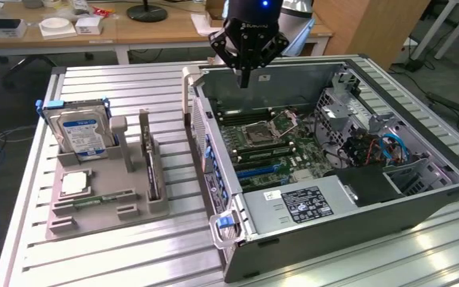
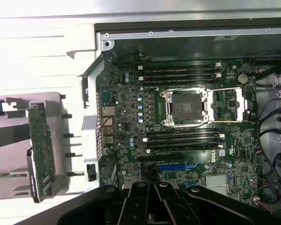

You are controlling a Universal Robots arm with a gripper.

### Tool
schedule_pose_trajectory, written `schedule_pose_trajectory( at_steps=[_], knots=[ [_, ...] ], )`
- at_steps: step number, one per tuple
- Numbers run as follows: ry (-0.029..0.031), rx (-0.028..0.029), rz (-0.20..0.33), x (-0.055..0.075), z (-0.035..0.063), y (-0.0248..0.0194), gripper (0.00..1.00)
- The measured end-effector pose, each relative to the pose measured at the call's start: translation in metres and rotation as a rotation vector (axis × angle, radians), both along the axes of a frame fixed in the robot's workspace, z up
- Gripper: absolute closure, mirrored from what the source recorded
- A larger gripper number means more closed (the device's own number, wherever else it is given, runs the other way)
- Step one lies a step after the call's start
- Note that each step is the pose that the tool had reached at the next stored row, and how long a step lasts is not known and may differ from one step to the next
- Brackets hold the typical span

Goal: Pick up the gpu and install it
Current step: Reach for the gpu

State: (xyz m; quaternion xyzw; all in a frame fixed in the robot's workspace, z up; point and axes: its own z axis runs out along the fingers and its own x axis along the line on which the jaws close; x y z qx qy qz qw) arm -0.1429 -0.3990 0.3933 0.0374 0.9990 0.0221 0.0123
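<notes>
From my station, the end effector [image 1: 245,79] hangs above the open computer case [image 1: 357,218], its fingers pinched together on nothing, with the motherboard [image 2: 178,117] directly beneath it. The gpu [image 1: 152,170] stands on edge in the grey holder [image 1: 124,179] on the surface [image 1: 94,263], well apart from the end effector and lower, beyond the case wall. I judge the task barely begun: the card is not yet picked up, and the blue slot [image 2: 171,166] just below the end effector is empty.
</notes>
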Motion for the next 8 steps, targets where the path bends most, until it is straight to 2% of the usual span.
schedule_pose_trajectory(
  at_steps=[8],
  knots=[
    [-0.0001, 0.0000, 0.000, -0.014, 0.0000, -0.0001, 0.90]
  ],
)
